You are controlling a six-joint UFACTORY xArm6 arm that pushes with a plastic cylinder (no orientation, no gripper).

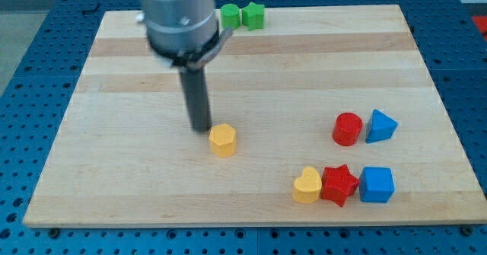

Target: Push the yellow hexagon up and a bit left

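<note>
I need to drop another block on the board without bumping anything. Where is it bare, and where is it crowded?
Bare: the whole left side of the wooden board, left of my tip and the yellow hexagon, and the middle band above the red cylinder. Crowded: the lower right, around the yellow heart, red star and blue cube.

just one camera, up high off the counter bottom edge, angled down, whole board visible, mid distance

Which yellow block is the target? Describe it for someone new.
On the wooden board, find the dark rod near the middle; my tip sits just up-left of the yellow hexagon. It stands alone, whereas the yellow heart touches the red star at bottom right.
</note>
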